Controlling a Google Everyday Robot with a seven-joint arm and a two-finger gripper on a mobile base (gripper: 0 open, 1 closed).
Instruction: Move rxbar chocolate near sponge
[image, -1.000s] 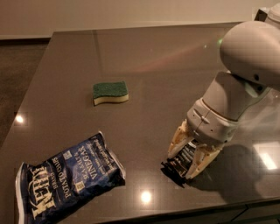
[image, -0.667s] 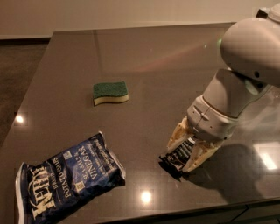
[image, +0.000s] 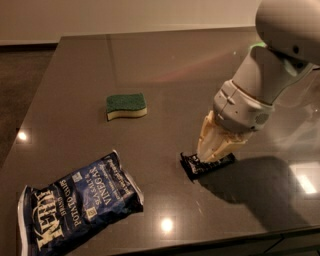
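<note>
Gripper (image: 210, 151): cream tapered fingers are shut, empty, just above the rxbar chocolate (image: 193, 165), a flat black wrapper lying on the glossy grey table (image: 165, 65) | sponge (image: 126, 105): wavy-edged, green scrub top, pale foam base, well apart up-left | potato chip bag (image: 80, 200): crinkled blue foil, front left.

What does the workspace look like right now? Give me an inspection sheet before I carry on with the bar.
Surface: dark glossy table, with light reflections on it.
Job's things: rxbar chocolate lies flat at front right, under the gripper; sponge lies green side up, farther back and to the left, well apart from the bar.
Clutter: blue potato chip bag lies at front left.
Grippers: gripper is just above the rxbar chocolate, pointing at the table.
Cables: nothing seen.
Surroundings: dark floor on the left, pale wall behind.
</note>
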